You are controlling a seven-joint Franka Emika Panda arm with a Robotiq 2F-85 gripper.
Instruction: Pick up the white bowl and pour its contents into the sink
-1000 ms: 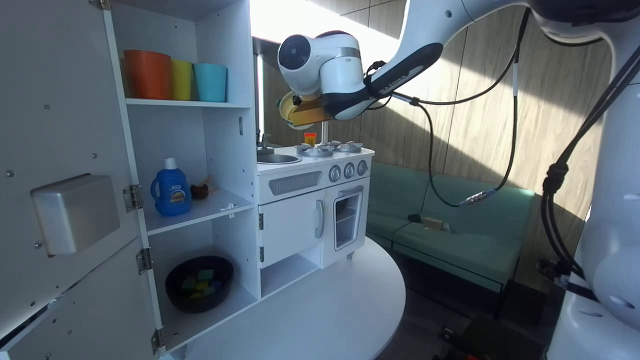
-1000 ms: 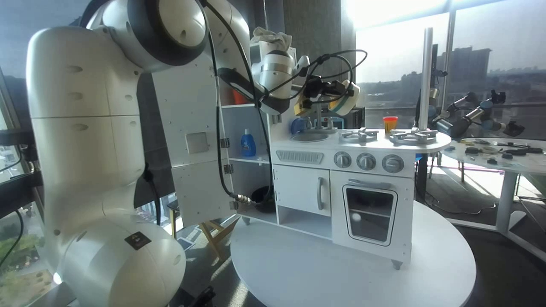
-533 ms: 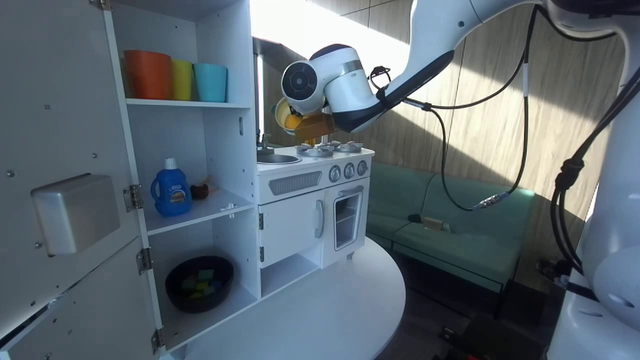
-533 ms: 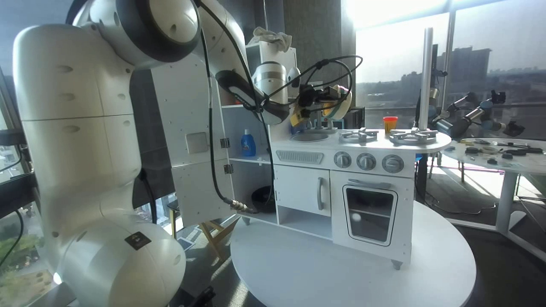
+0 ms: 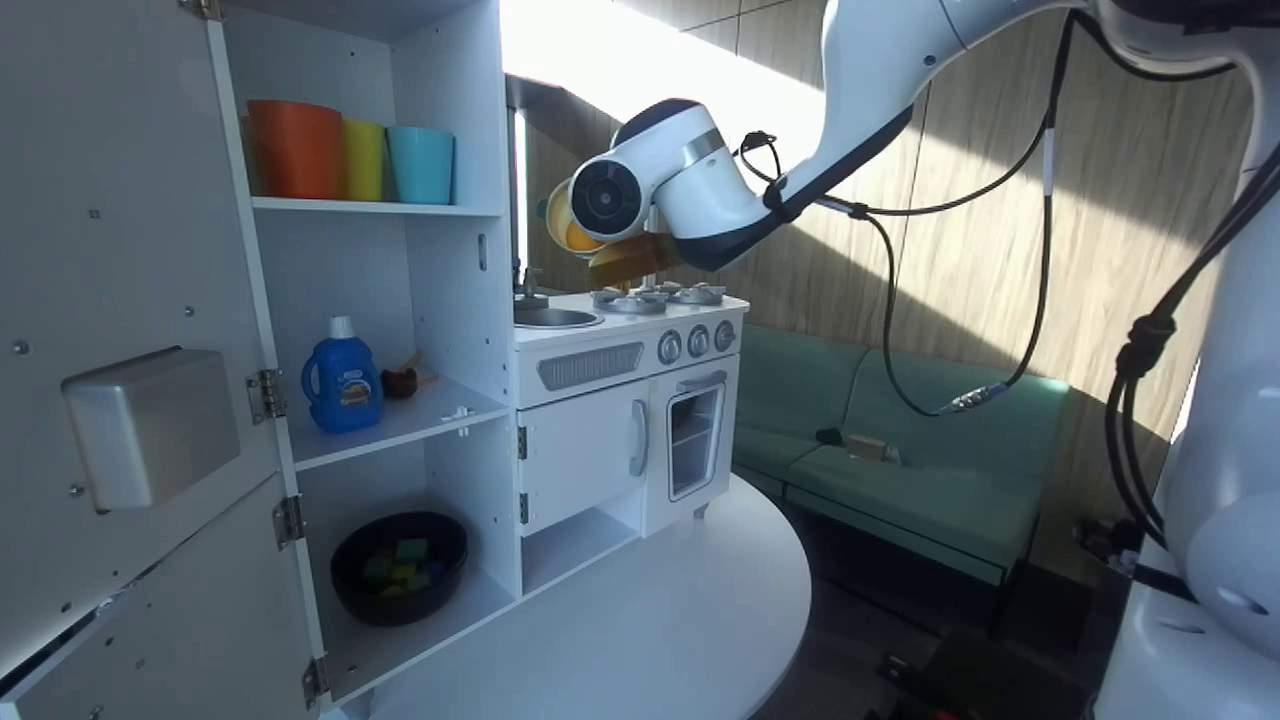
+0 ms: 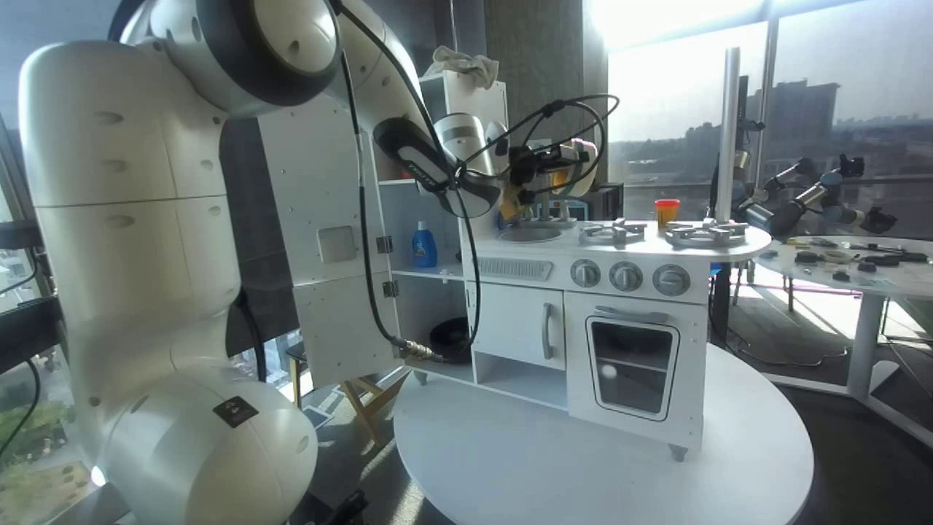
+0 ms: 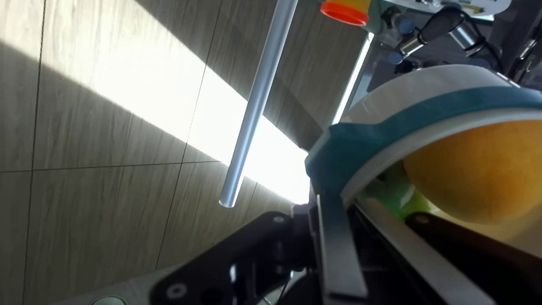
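The white bowl [image 7: 444, 103] has a teal rim. My gripper [image 7: 340, 201] is shut on the bowl's rim, with one finger outside and one inside. An orange ball-like fruit [image 7: 478, 169] and something green [image 7: 415, 204] lie inside. In an exterior view the bowl [image 5: 557, 215] is in the air, tilted on its side, with the orange fruit [image 5: 580, 238] in its opening. It also shows partly behind the gripper in an exterior view [image 6: 587, 179]. The sink [image 5: 556, 318] is below the bowl in the toy counter and also shows in an exterior view [image 6: 530, 235].
A faucet [image 6: 544, 208] stands behind the sink. Stove burners [image 6: 612, 232], an orange cup with a red rim [image 6: 666, 213] and a tall pole [image 6: 727, 135] stand on the counter. The open cabinet holds cups [image 5: 295, 150], a blue bottle [image 5: 343, 380] and a dark bowl [image 5: 400, 600].
The wrist has lowered and turned. The bowl has shifted left in both exterior views and tilted, so its opening and the orange fruit now show more in an exterior view.
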